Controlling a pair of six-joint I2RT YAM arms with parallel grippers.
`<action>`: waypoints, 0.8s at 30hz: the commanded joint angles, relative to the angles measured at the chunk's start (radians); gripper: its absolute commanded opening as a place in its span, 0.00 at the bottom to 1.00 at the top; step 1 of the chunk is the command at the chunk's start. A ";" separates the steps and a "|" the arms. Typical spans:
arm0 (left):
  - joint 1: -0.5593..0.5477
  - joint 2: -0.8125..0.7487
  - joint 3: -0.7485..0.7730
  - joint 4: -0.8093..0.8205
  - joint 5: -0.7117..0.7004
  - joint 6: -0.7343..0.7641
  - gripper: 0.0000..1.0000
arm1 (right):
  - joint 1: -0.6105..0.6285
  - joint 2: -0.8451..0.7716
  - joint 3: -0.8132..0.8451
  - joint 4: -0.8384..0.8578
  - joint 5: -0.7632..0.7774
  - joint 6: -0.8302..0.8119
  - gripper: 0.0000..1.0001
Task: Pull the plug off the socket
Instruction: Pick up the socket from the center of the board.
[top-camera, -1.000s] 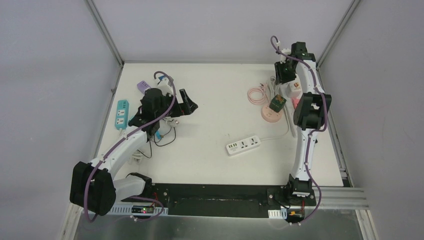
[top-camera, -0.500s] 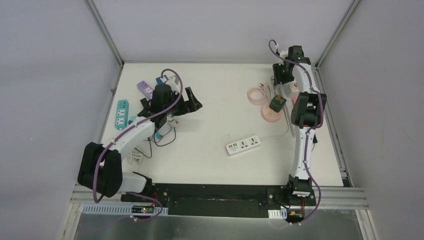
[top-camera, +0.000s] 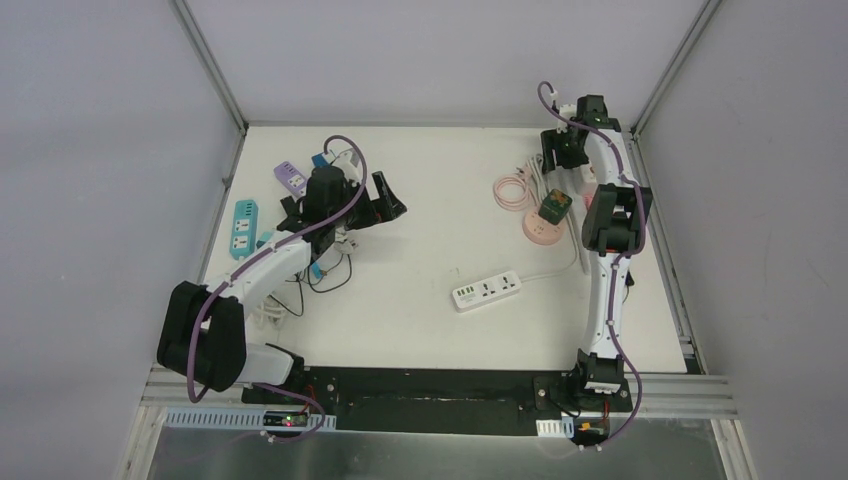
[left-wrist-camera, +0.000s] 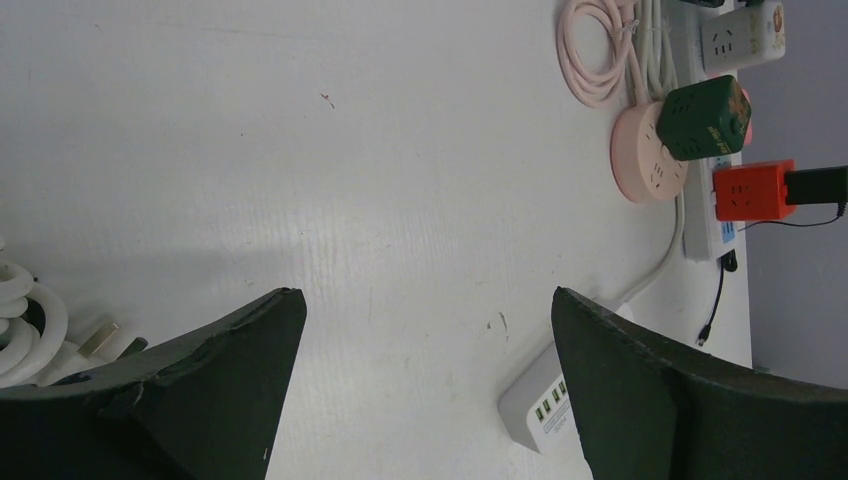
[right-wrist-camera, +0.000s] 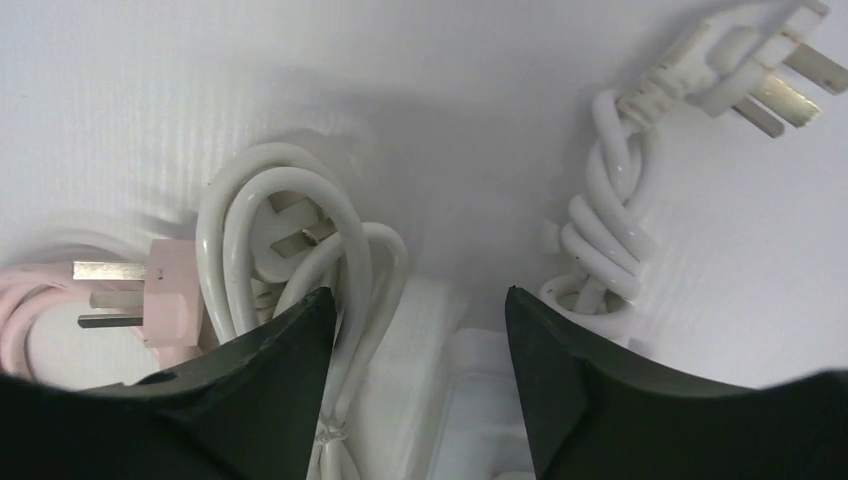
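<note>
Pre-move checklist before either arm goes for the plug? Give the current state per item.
1. right gripper open: ok, fingers apart.
2. left gripper open and empty: ok, only bare table between its fingers.
3. seated plug located: ok, the black plug looks seated in the orange socket cube.
4. that plug within the right gripper's span: not ok. Below it are a white strip, a coiled white cable, a loose pink plug and a loose white plug.
5. socket cube braced by the left gripper: not ok, it hovers well away across the table.
6. black plug's cord free: cannot tell.
</note>
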 joint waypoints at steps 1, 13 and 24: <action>-0.009 -0.054 0.005 0.039 -0.010 -0.013 0.97 | -0.002 0.017 0.027 -0.014 -0.120 0.017 0.64; -0.025 -0.121 -0.026 0.018 -0.041 -0.029 0.97 | 0.012 0.043 0.037 -0.040 -0.177 0.017 0.16; -0.071 -0.141 -0.019 0.008 -0.060 -0.014 0.97 | -0.061 -0.176 0.010 0.109 -0.304 0.110 0.01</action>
